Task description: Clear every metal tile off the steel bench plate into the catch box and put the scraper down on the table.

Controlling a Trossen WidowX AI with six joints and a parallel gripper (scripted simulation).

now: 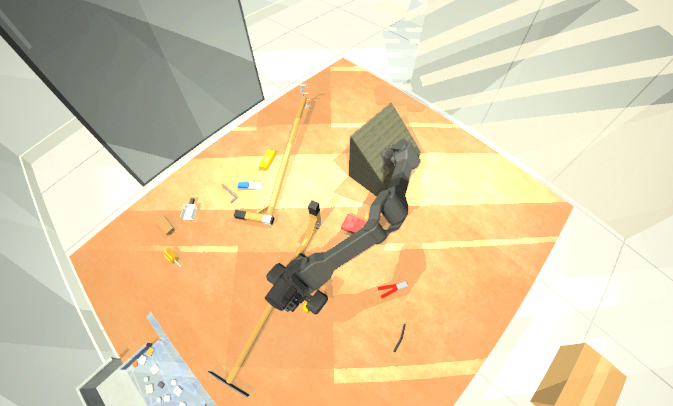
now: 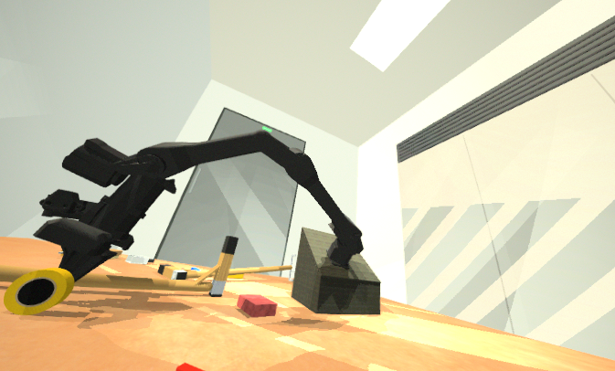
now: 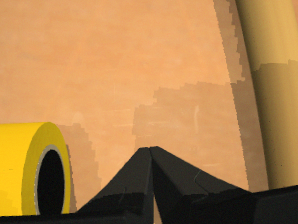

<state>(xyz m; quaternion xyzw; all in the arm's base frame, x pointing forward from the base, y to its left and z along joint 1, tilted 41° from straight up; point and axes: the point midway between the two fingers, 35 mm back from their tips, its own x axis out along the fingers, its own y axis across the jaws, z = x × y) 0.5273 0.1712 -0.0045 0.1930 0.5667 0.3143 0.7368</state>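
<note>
The long scraper (image 1: 250, 342) (image 2: 139, 281) (image 3: 275, 100) lies on the table, its dark blade toward the plate and its forked grip end near the middle. My gripper (image 2: 72, 270) (image 3: 149, 156) is shut and empty, pointing down low over the table. In the wrist view its tips are left of the scraper's handle and right of the yellow tape roll; in the top view the arm hides them. The steel plate (image 1: 170, 353) at the lower left bears several pale metal tiles (image 1: 154, 369) and a few coloured pieces. The catch box (image 1: 99, 373) is at its end, partly out of frame.
The yellow tape roll (image 2: 65, 276) (image 3: 45, 170) stands beside the fingers. A fork-ended long tool (image 1: 284, 161) and a hammer-like piece (image 1: 254, 217) lie farther back. A red block (image 1: 352, 223) (image 2: 257, 305) is near the arm's dark base block (image 1: 366, 161) (image 2: 304, 280). Red-handled pliers (image 1: 389, 287) lie right.
</note>
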